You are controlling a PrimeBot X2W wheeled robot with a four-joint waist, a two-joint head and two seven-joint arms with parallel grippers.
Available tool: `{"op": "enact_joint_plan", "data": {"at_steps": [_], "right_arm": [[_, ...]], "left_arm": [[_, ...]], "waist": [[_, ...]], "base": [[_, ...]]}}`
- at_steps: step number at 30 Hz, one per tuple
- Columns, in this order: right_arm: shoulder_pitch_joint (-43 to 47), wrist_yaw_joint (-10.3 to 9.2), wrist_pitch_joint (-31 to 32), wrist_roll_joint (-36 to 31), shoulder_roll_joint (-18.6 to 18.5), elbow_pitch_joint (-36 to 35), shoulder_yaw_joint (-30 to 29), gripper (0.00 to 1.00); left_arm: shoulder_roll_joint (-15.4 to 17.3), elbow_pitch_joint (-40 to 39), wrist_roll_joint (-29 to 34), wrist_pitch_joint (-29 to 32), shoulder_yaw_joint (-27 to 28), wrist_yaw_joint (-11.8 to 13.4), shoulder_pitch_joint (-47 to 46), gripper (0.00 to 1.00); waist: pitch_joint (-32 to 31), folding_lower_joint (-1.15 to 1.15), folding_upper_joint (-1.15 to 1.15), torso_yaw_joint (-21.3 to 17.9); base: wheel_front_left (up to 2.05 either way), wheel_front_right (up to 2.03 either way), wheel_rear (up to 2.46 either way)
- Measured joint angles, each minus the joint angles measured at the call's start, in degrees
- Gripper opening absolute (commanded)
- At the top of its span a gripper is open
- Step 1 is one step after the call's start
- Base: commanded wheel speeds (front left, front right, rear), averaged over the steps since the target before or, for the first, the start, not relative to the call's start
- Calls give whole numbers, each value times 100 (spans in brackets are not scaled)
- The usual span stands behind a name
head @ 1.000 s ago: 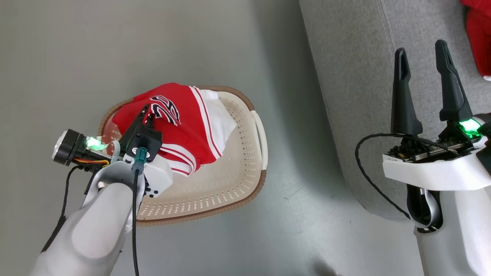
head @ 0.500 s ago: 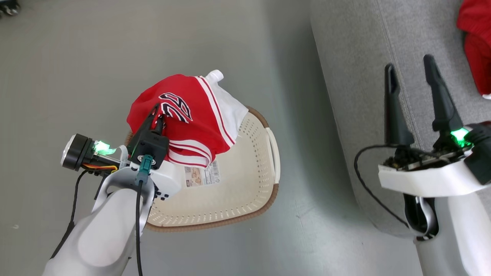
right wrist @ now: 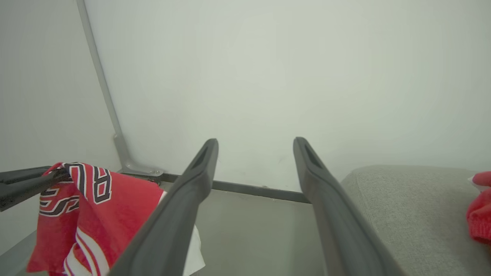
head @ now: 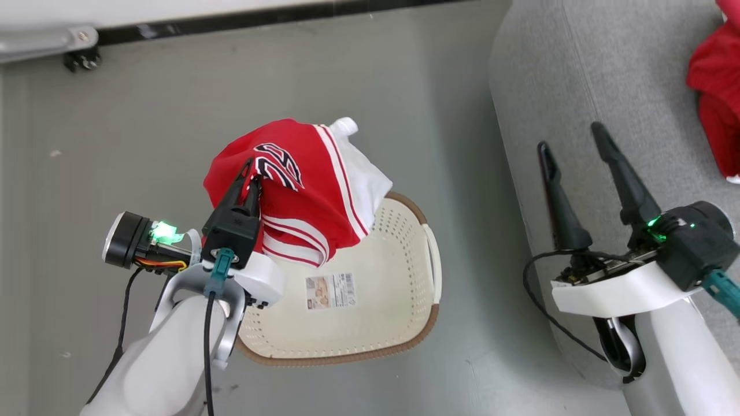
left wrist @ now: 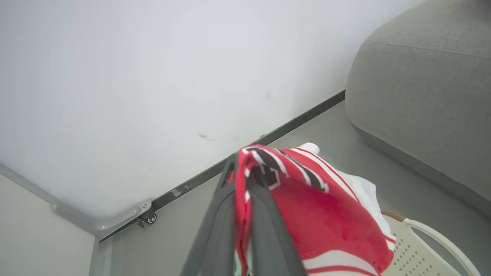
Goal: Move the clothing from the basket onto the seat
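While left end effector (head: 252, 173) pinches the jersey (head: 300, 190), right one (head: 569, 136) spread, cropped red cloth (head: 714, 115) is perhaps shorts.

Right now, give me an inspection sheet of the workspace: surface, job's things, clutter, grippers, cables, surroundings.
Surface: grey floor, lightly scuffed.
Job's things: red jersey hangs from the left gripper above the basket; basket on the floor, visible bottom bare but for a barcode label; second red garment lies on the grey seat.
Clutter: nothing seen.
Grippers: left gripper shut on the jersey; right gripper open, empty, by the seat's edge.
Cables: black forearm cable on the left arm; black looped cable by the right wrist.
Surroundings: white wall, dark skirting, caster on a grey frame.
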Motion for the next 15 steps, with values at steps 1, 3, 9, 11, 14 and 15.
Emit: {"op": "enact_joint_plan", "data": {"at_steps": [1,3,9,11,14,15], "right_arm": [[-1,0,0,0,-26,41,43,100],[0,0,0,-1,-91,104,122,100],[0,0,0,0,-218,226,447,100],[0,0,1,11,-254,266,550,100],[1,0,1,15,-285,308,699,100],[2,0,2,18,-288,318,747,100]], "left_arm": [[-4,-52,-22,-21,13,1,24,0],[-11,-138,-37,-22,29,21,71,0],[-12,-428,-85,-63,77,105,222,0],[-9,-505,-96,-75,102,121,281,0],[11,-601,-145,-80,136,132,385,0],[21,-625,-146,-86,142,145,426,0]], "waist": [[-49,0,0,25],[-148,0,0,73],[-447,0,0,213],[-547,0,0,258],[-697,0,0,323],[-748,0,0,345]], "base": [[0,0,0],[0,0,0],[0,0,0],[0,0,0],[0,0,0],[0,0,0]]}}
